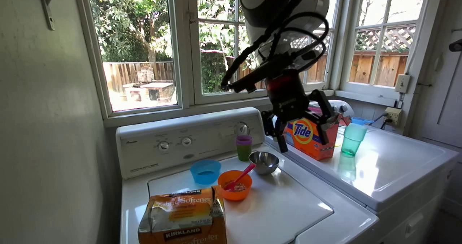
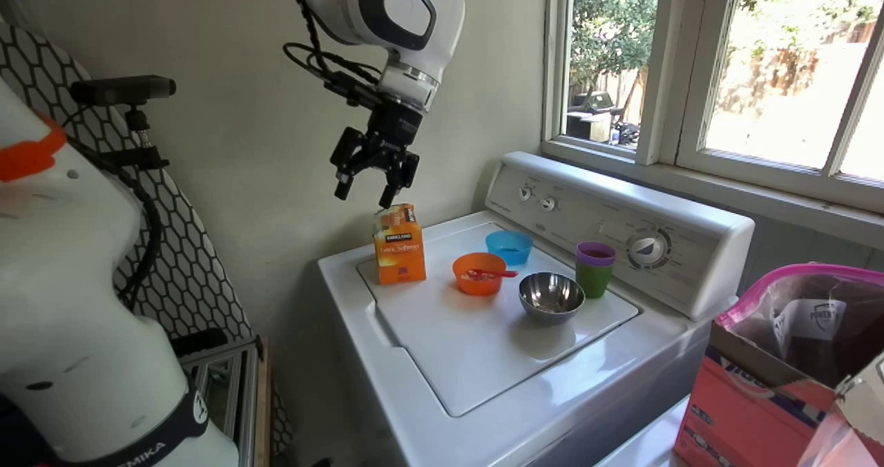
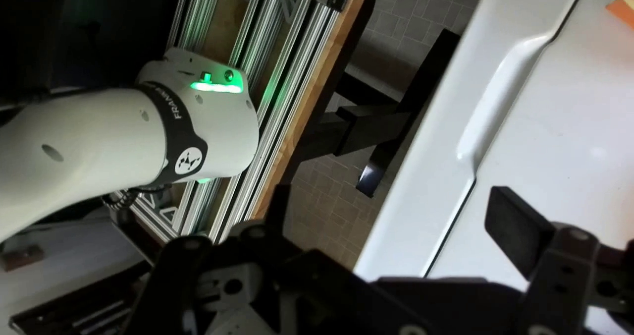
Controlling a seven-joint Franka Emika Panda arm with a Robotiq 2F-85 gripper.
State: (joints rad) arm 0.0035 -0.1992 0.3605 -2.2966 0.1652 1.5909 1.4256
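Gripper [image 2: 364, 194] raised, jaws apart, washer [image 2: 442, 346] below it in frame

Jaws spread wide, just wall [image 2: 497, 73] showing in the gap, upper middle of an exterior view. Wrist view: jaws along bottom edge, robot base [image 3: 213, 127] left, washer right. Orange bowl [image 1: 236, 196] with pink spoon [image 1: 246, 172] and small bits in it, blue bowl [image 1: 205, 179] just beside it: both on washer top, around mid-frame in both exterior views. Metal bowl [image 2: 545, 316] there too, near green-and-purple cup [image 2: 594, 273]. Can't tell which item sits closest to gripper. Fabric softener box [image 1: 182, 215], lower left of an exterior view, also on washer, well apart from gripper there. Same frame, right of center: Tide box [image 1: 311, 139] and teal cup [image 1: 352, 143] on neighboring white appliance [image 1: 404, 157], Tide box partly behind gripper.
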